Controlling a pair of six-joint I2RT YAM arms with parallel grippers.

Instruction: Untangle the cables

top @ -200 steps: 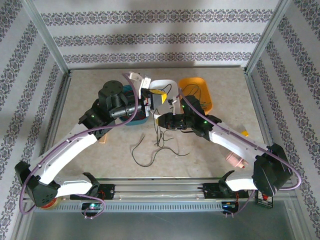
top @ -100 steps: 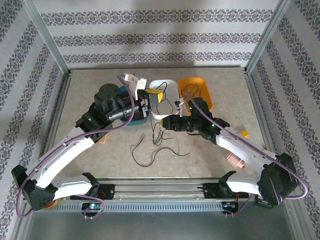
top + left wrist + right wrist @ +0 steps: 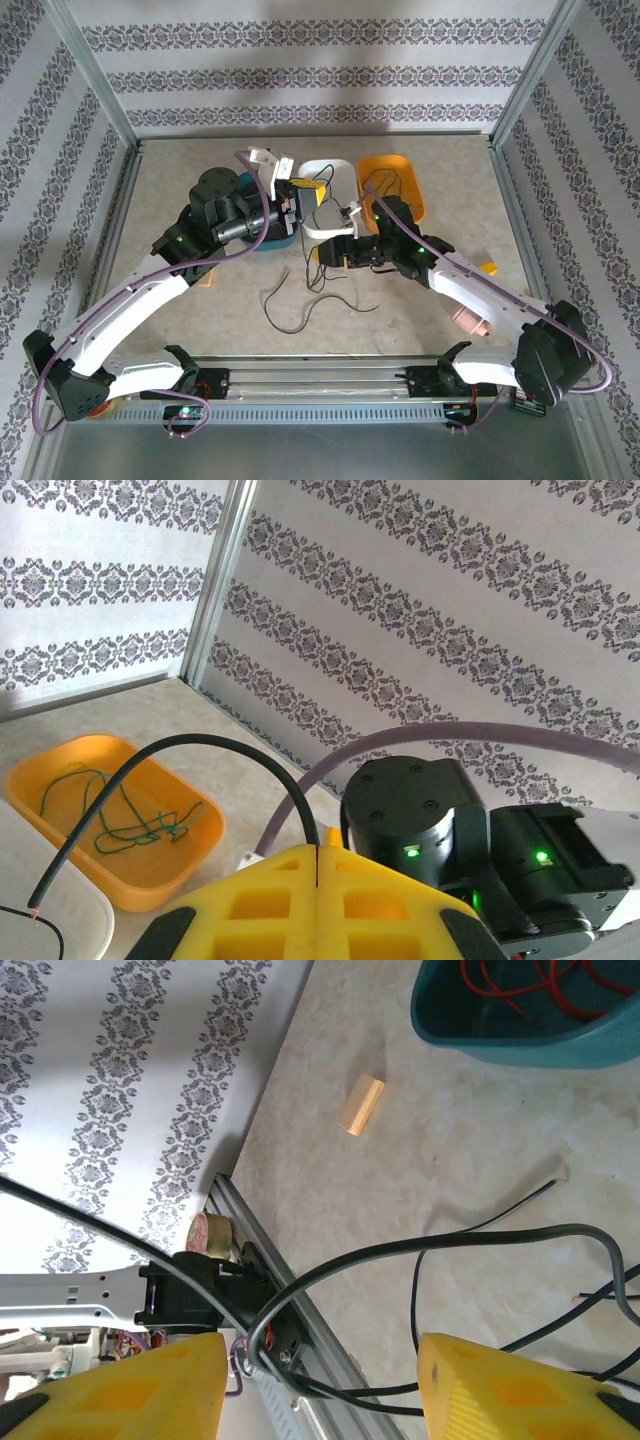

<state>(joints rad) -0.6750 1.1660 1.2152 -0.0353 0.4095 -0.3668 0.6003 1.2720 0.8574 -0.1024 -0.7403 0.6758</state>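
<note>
Black cable [image 3: 190, 742]: clamped in left fingers [image 3: 260, 910]. Right fingers [image 3: 140, 1390]: apart, cable passing between, ungripped. Step, judged: black cable being drawn out. Next, likely: closure required on it.

Blk cables [image 3: 500, 1232] tangled, grn cable [image 3: 140, 830] in tray [image 3: 60, 755], red cable [image 3: 520, 985] in bin [image 3: 520, 1048]
</note>
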